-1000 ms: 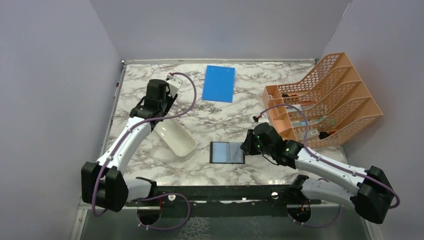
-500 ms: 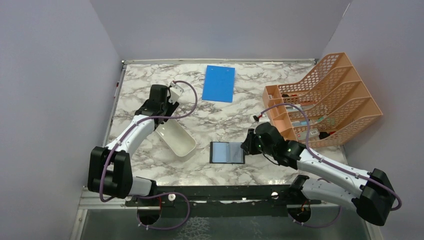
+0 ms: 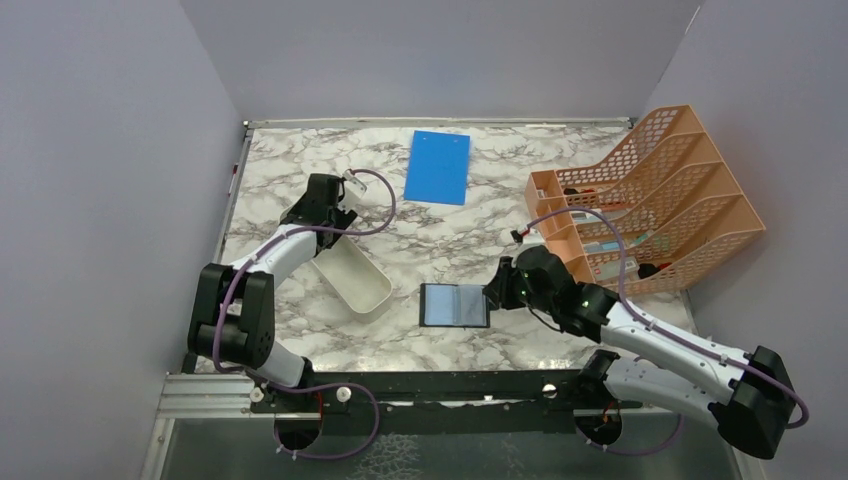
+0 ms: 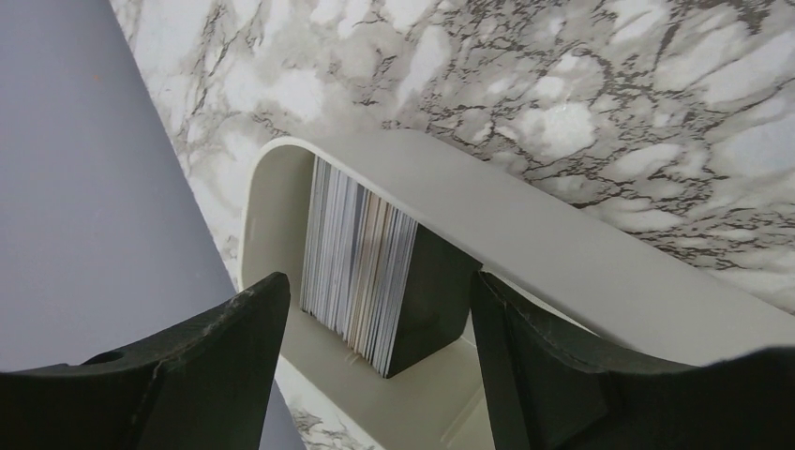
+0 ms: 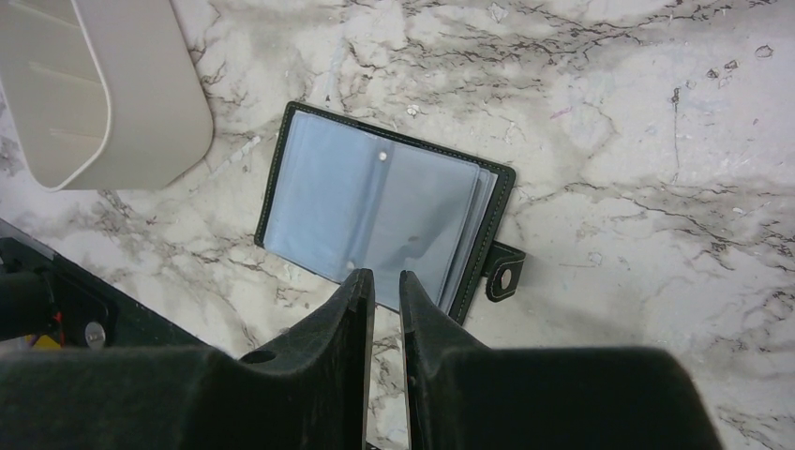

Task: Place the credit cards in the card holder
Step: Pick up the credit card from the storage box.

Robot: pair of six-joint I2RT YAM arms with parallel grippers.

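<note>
The credit cards stand on edge as a thick stack in the far end of the white tray, a dark one facing outward. My left gripper hangs open just above that stack, one finger on either side and touching nothing; from above, my left gripper sits over the tray's far end. The card holder lies open flat on the marble, grey-blue pockets up, snap tab at its right. My right gripper hovers at its near edge, jaws only a narrow slit apart and empty; from above, my right gripper is right of the card holder.
A blue board lies at the back centre. An orange mesh rack with small items fills the back right. The tray's near end lies left of the open case. Grey walls close in on three sides.
The left arm has folded in and brought its gripper down toward the tray's far end, with its jaws opening wider. The right arm has barely moved.
</note>
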